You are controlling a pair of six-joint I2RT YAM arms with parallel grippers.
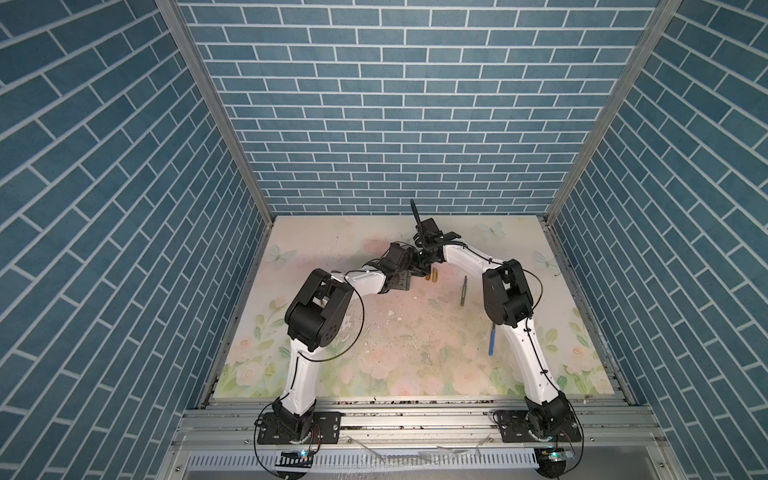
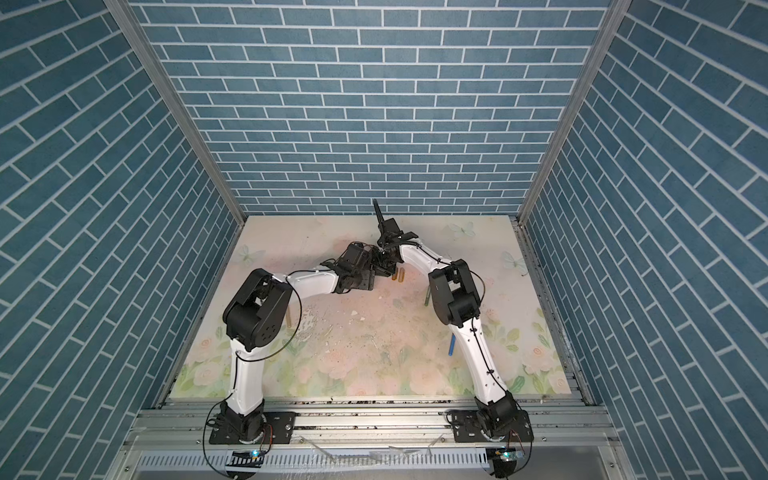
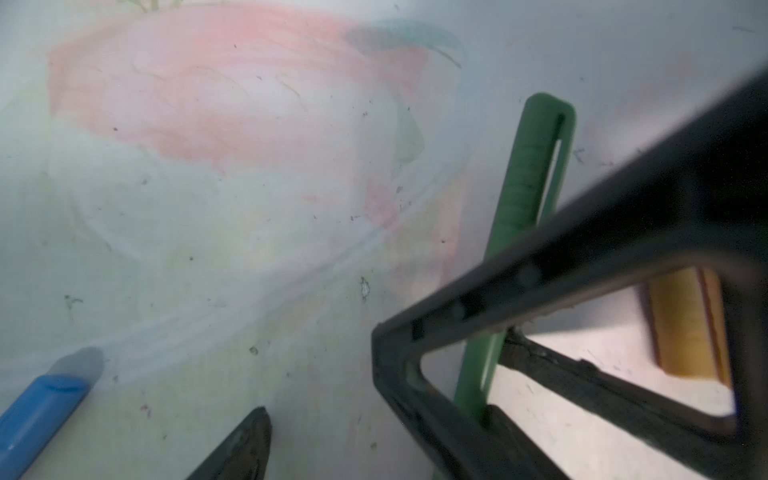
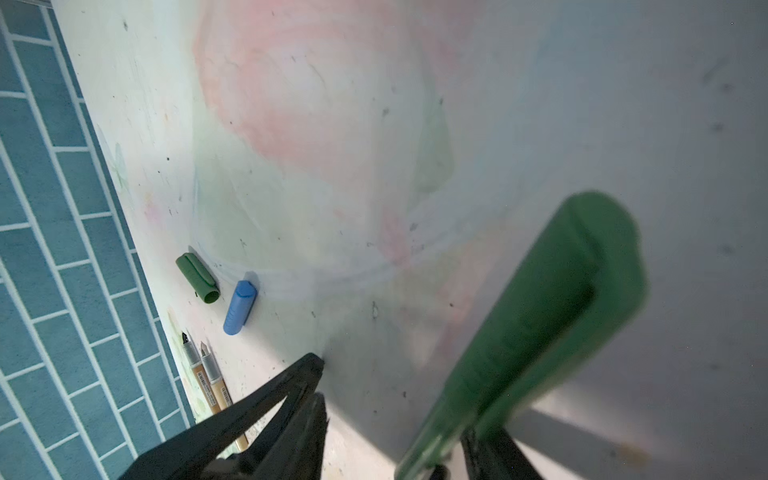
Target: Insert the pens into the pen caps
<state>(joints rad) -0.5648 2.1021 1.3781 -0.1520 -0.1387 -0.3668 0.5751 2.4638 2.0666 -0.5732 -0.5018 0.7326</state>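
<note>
Pinches a dark green pen [image 4: 432,446] in the right hand [image 4: 401,409], with a fitted green cap [image 4: 561,299] seemingly seated over the tip, beyond the fingertips. Spreads the left hand [image 1: 410,271] close alongside, gripping nothing visible.

Tallies five pens: the held one, a second green pen [image 1: 463,291] and a blue pen [image 1: 492,338] lying back along the right arm from the hand, and a pair of tan-orange pens [image 4: 216,382] off to that hand's side.

Tallies five caps: the fitted one, a loose green cap [image 4: 197,278] and a blue cap [image 4: 240,307] near the pair, plus an amber cap [image 1: 427,276] and a tan cap [image 1: 435,275] just beside both hands.

Probably light, stiff, smooth and apt to roll. Best gripped mid-barrel, clear of the nib; caps across the body, mouth left free.
</note>
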